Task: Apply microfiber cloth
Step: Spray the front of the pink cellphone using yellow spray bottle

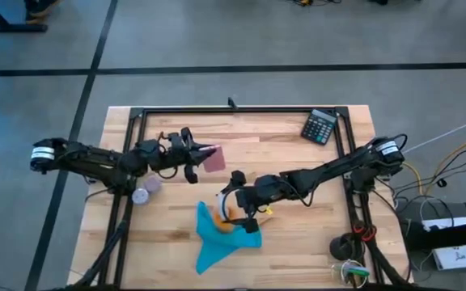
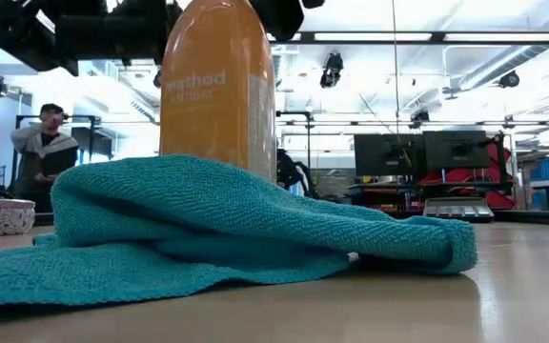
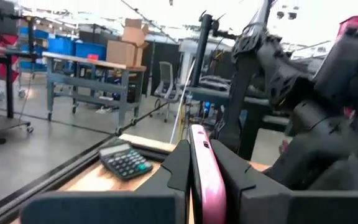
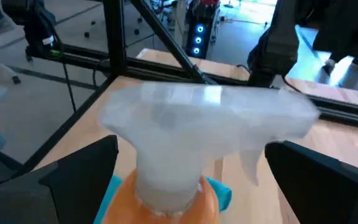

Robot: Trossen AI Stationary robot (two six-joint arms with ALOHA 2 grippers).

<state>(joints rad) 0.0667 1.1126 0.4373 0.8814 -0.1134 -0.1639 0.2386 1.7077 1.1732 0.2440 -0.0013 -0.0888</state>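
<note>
The turquoise microfiber cloth (image 1: pixel 219 236) lies bunched on the wooden table, near its front edge. An orange spray bottle (image 1: pixel 230 212) stands upright on or against the cloth's far part; in the low view the cloth (image 2: pixel 208 229) piles up in front of the bottle (image 2: pixel 219 86). My right gripper (image 4: pixel 191 152) is open, one finger on either side of the bottle's white spray head (image 4: pixel 204 118); I see no touch. To the left of the table's middle, my left gripper (image 1: pixel 194 155) is shut on a phone with a pink case (image 1: pixel 214 158). My left gripper pinches the phone between its two fingers, one on each flat face, near the phone's left end (image 3: pixel 205 180). The fingers come about level from the table's left. The rest of the phone sticks out past the fingertips toward the table's right.
A black calculator (image 1: pixel 320 126) lies at the far right corner. A small pale round dish (image 1: pixel 146 191) sits at the left. A black metal frame (image 1: pixel 241 111) runs around the tabletop. Beyond the table a person (image 2: pixel 46 143) stands in the room.
</note>
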